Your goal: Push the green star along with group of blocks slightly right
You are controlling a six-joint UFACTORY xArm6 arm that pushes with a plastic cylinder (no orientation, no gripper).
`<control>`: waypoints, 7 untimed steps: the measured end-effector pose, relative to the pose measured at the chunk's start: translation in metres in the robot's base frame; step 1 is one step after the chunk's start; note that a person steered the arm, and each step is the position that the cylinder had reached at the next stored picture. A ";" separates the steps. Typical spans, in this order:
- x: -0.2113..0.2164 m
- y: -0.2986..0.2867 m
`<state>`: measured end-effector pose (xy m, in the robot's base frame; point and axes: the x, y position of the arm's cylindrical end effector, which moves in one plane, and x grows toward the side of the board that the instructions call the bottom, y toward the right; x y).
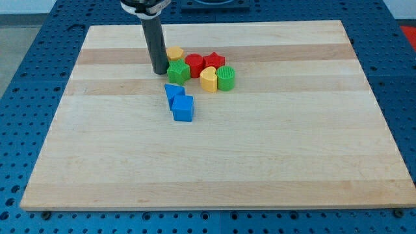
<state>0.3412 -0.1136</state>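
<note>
Eight blocks cluster in the upper middle of the wooden board (214,162), well away from every edge, with bare wood stretching toward 3 o'clock. The green star (178,71) sits at the cluster's 9 o'clock side, touching the red cylinder (194,64) and just below the yellow hexagon (174,53). A red star (213,61), yellow heart-shaped block (208,78) and green cylinder (226,77) lie further toward 3 o'clock. Two blue blocks (179,102) sit at the star's 6 o'clock. My tip (160,71) stands upright, just beside the star at its 9 o'clock. No jaws exist on this rod. No writing is readable.
</note>
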 end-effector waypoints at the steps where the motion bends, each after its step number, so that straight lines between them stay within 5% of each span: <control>1: 0.012 0.010; 7: 0.024 0.072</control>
